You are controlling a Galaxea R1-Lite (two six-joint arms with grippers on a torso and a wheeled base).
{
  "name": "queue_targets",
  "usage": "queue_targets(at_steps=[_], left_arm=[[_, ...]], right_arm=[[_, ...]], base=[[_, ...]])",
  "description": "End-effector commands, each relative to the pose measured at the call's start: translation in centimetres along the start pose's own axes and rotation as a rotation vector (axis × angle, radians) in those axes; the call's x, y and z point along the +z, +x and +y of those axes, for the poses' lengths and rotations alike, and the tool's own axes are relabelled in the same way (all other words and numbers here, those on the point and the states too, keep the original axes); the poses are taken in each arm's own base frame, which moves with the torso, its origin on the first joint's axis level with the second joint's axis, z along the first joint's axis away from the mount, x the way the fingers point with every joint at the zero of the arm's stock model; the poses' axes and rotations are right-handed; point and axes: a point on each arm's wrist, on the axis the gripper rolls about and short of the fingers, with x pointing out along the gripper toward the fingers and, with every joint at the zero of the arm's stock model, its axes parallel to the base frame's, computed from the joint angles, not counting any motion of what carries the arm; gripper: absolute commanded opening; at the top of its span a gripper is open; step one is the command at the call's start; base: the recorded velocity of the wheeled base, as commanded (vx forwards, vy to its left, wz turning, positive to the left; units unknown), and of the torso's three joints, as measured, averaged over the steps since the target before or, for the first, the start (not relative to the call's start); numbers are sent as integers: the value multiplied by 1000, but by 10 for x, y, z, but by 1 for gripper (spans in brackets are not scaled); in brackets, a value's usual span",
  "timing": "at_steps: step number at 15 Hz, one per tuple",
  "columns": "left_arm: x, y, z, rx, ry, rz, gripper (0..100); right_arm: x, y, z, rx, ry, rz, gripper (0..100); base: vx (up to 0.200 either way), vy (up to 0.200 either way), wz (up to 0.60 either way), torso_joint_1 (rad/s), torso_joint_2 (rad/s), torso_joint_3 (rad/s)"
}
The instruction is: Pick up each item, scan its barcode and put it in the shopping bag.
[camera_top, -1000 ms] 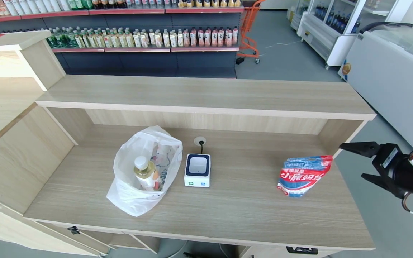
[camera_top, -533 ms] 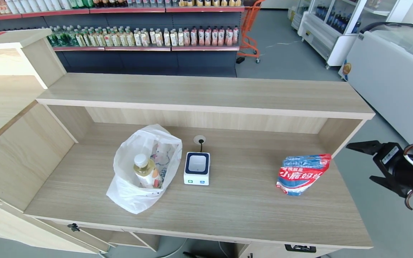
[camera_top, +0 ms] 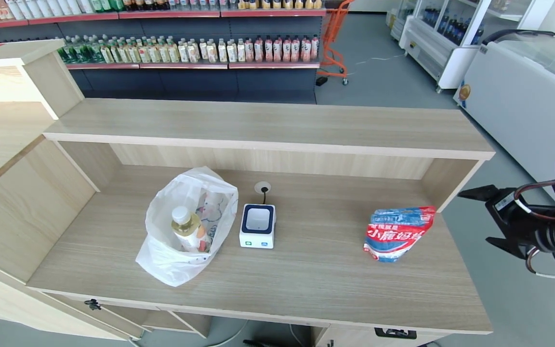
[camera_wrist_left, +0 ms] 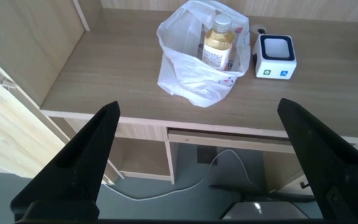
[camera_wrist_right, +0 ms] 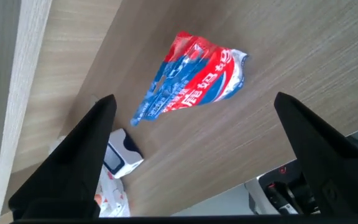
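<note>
I am holding my right hand (camera_top: 472,218) off the right end of the counter (camera_top: 316,274), fingers spread wide and gripping nothing. It is pointing in toward the red and blue snack pouch (camera_top: 397,232) but hanging apart from it. The pouch is sitting on the right part of the counter, well apart from the scanner (camera_top: 257,225) in the middle. The shopping bag (camera_top: 162,255) is slumping just beside the scanner on its left, mouth gaping, with a bottle (camera_top: 185,230) standing inside it. My left hand (camera_wrist_left: 197,104) is waiting high in front of the counter's near edge on the bag's side, likewise released and empty.

As I am judging it, the bottle is already dealt with and I am starting on the pouch, the one item not yet bagged. Next I am needing to bring the right hand in over the counter's end and close on the pouch. It looks soft and slippery, so I am planning to pinch near its top. After that I am turning whichever face carries the barcode toward the scanner's window, then carrying it over to the bag's open mouth
</note>
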Motion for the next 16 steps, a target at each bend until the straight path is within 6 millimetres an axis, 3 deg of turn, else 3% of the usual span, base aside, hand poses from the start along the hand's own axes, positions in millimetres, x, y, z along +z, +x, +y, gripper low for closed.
queue_targets(at_steps=[1, 2, 5, 12, 16], left_arm=[[0, 0, 0, 0, 0, -1, 100], [0, 0, 0, 0, 0, 1, 100], [0, 0, 0, 0, 0, 1, 100], [0, 0, 0, 0, 0, -1, 100], [0, 0, 0, 0, 0, -1, 100]], right_arm=[[1, 42, -1, -63, 21, 29, 100], [0, 47, -1, -74, 29, 32, 100], [-27, 84, -9, -171, 4, 90, 100], [-54, 146, 6, -205, -59, 87, 100], [-63, 157, 15, -184, -81, 93, 100]], base=[[0, 0, 0, 0, 0, 0], [0, 0, 0, 0, 0, 0], [0, 0, 0, 0, 0, 0], [0, 0, 0, 0, 0, 0], [0, 0, 0, 0, 0, 0]])
